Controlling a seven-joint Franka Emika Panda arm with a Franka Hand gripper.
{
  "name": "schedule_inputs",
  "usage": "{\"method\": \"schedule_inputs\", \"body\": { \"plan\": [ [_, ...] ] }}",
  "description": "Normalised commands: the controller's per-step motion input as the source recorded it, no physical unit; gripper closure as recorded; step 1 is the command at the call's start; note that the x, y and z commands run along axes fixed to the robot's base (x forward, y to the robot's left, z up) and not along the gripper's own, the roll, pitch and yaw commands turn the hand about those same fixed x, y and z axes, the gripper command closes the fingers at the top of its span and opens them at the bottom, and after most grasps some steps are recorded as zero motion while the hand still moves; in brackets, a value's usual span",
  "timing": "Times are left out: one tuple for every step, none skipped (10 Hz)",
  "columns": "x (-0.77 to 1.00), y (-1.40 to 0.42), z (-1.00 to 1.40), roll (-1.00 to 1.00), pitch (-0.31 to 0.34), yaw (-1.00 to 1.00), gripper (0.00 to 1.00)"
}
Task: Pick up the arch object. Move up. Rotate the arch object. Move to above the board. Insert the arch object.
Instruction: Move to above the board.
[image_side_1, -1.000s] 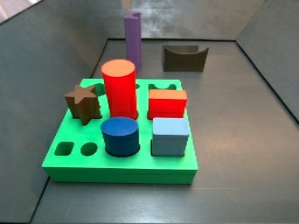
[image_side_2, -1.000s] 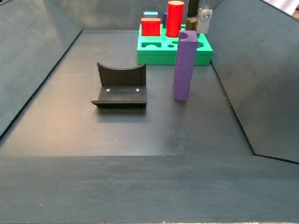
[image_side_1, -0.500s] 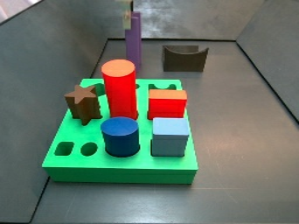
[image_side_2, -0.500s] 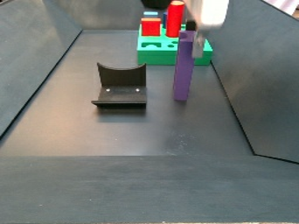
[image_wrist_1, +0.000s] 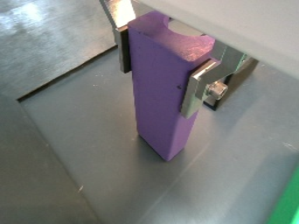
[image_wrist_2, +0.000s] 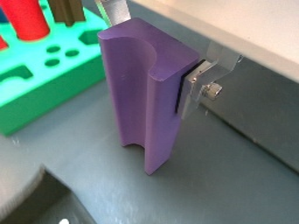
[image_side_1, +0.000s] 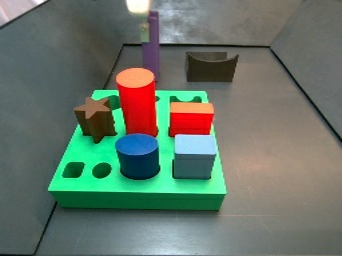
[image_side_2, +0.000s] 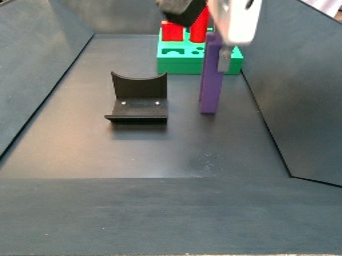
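Observation:
The arch object (image_wrist_1: 158, 105) is a tall purple block with a curved notch down one face, standing upright on the grey floor behind the board. It shows in both side views (image_side_1: 151, 50) (image_side_2: 210, 80) and in a wrist view (image_wrist_2: 138, 96). My gripper (image_wrist_1: 156, 83) is down over its top, with one silver finger (image_wrist_1: 201, 83) pressed flat against each opposite side. It also shows in a wrist view (image_wrist_2: 146, 70) and blurred in both side views (image_side_1: 147, 18) (image_side_2: 214, 38). The green board (image_side_1: 134, 188) (image_side_2: 181, 62) (image_wrist_2: 35, 96) lies close by.
On the board stand a red cylinder (image_side_1: 136, 100), a red block (image_side_1: 191, 118), a blue cylinder (image_side_1: 136, 155), a light blue cube (image_side_1: 195, 156) and a brown star (image_side_1: 92, 113). A dark brown U-notched block (image_side_1: 211, 66) (image_side_2: 136, 97) sits on the floor. Grey walls enclose the floor.
The gripper has come down from above and now sits around the top of the arch object. The arch object has shifted and turned slightly.

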Motion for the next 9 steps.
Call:
{"method": "schedule_inputs", "body": {
  "plan": [
    [-0.63, -0.17, 1.0, -0.16, -0.167, 0.05, 1.0],
    [-0.61, -0.15, 1.0, -0.14, -0.121, 0.04, 1.0],
    [-0.57, -0.14, 1.0, -0.13, -0.068, 0.03, 1.0],
    [-0.47, -0.12, 1.0, -0.11, -0.013, 0.02, 1.0],
    [-0.37, -0.1, 1.0, -0.1, 0.007, 0.02, 1.0],
    [-0.29, -0.08, 1.0, -0.08, 0.037, 0.02, 1.0],
    [-0.19, -0.06, 0.81, -0.06, 0.05, 0.02, 1.0],
    [-0.13, -0.04, 0.64, -0.05, 0.043, 0.01, 1.0],
    [-0.06, -0.03, 0.41, -0.04, 0.051, 0.01, 1.0]
  ]
}}
